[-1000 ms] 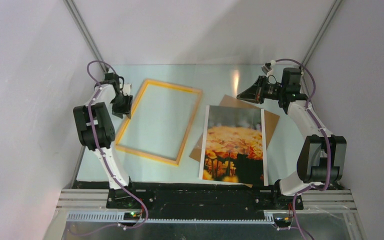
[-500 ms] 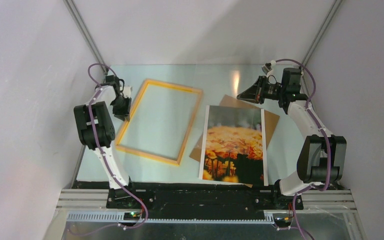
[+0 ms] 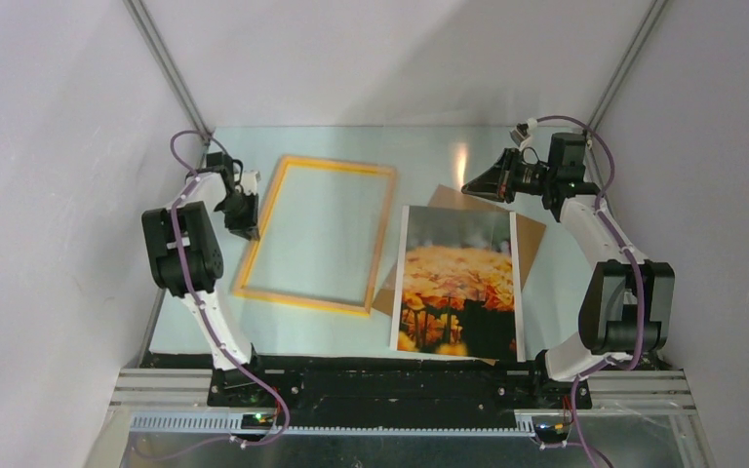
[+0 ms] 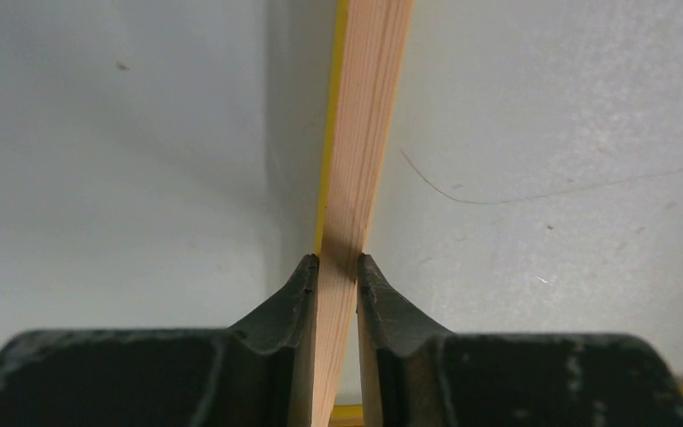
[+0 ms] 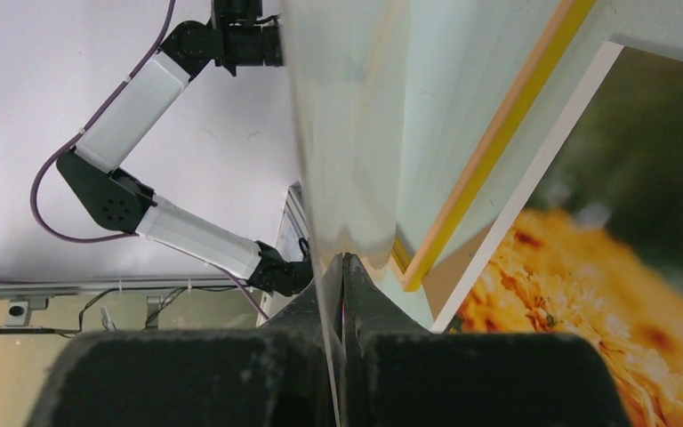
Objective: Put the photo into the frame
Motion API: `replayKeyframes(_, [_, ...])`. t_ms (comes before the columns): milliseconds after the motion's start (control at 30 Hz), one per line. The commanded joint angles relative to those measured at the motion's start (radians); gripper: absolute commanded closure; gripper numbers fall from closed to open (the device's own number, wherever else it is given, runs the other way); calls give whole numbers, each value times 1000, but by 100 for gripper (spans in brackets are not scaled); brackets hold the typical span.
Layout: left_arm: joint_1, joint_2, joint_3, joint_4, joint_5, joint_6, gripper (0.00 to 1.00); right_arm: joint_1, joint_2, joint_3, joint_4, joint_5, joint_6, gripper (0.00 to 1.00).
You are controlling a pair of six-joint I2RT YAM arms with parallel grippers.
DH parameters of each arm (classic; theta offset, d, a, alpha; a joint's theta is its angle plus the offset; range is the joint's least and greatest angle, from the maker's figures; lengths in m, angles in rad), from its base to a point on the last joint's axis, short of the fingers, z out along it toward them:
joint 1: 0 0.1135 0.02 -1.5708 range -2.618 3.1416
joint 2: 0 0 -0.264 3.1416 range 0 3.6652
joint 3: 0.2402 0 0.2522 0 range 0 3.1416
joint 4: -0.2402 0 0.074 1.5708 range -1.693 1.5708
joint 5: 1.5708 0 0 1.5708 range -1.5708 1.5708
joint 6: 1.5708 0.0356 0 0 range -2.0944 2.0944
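The frame (image 3: 301, 300) is a thin rectangle of yellow-orange wood, open in the middle so that the pale bench (image 3: 429, 144) shows through. It lies flat on the left half of the bench with its long sides running near to far. In the left wrist view its rail is bare, light-grained wood with a yellow painted strip along one side. The left gripper (image 4: 334, 263) has its jaws clamped on that rail at the frame's far left side, one finger pressed to each face. The photo (image 3: 458, 283) lies flat to the right of the frame. It is a glossy print of orange-yellow flowers on dark green with a white border, and it rests on a brown backing board (image 3: 532, 239) that juts out behind it. The right gripper (image 5: 336, 262) hangs above the far end of the board, its jaws pressed together on the edge of a thin clear sheet (image 5: 347, 133). Compared with a second ago, the frame has swung. Its near end has shifted right toward the photo, so it sits squarer to the bench and its near right corner is now just beside the board. The photo, the board and the right arm have not moved.
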Motion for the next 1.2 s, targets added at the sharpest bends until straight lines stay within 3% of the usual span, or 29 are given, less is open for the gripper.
replayKeyframes(0, [-8,-36,-73,-24,153,-112,100,6,27,47,67,-10,27,100])
replayKeyframes(233, [-34,-86,-114,-2,157,-129,100,6,89,49,184,-17,102,100])
replayKeyframes(600, [-93,-178,-238,32,179,-140,100,83,203,86,218,-31,120,100])
replayKeyframes(933, [-95,-255,-321,55,220,-188,99,157,314,110,497,-43,373,100])
replayKeyframes(1033, [-94,-265,-326,55,215,-188,94,183,351,110,561,-47,439,100])
replayKeyframes(1167, [-89,-278,-328,55,209,-182,79,212,387,110,644,-32,518,100])
